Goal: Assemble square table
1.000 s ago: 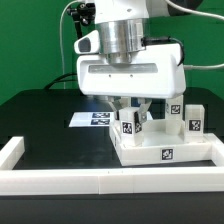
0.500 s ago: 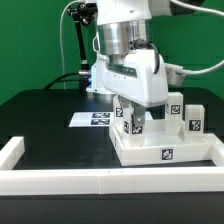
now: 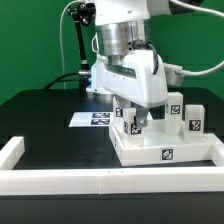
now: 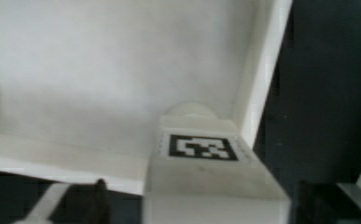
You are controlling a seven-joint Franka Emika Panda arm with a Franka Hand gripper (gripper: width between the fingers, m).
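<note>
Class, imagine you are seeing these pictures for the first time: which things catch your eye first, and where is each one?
The big white gripper hangs in the middle, low over the square table, a white slab at the exterior view's right with a tag on its front side. Several white tagged leg posts stand on that slab, one right under the fingers. A long low white wall runs along the front.
</note>
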